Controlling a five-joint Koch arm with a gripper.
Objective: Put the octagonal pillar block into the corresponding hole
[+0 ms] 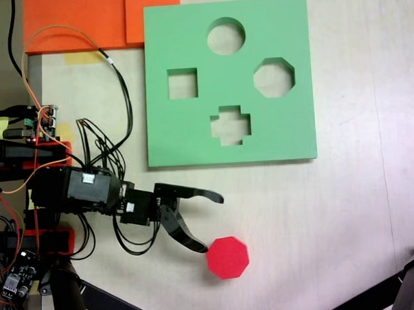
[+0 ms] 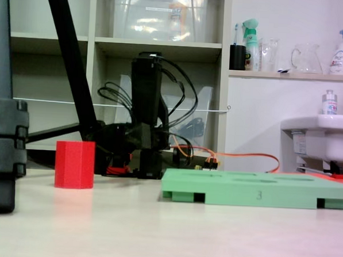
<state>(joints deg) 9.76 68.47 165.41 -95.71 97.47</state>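
Note:
The octagonal pillar block is bright red and stands upright on the pale table, below the green foam board. The board's eight-sided hole is at its right side, beside round, square and cross-shaped cutouts. My gripper is partly open, its jaws pointing right. The lower fingertip is right at the block's left edge; nothing sits between the jaws. From table level the block stands left of the arm, and the board lies flat to the right.
Orange foam sheets lie at the top left beyond the board. Cables loop beside the arm's base. Black tripod legs cross the bottom corners. Bare table stretches between the block and the board.

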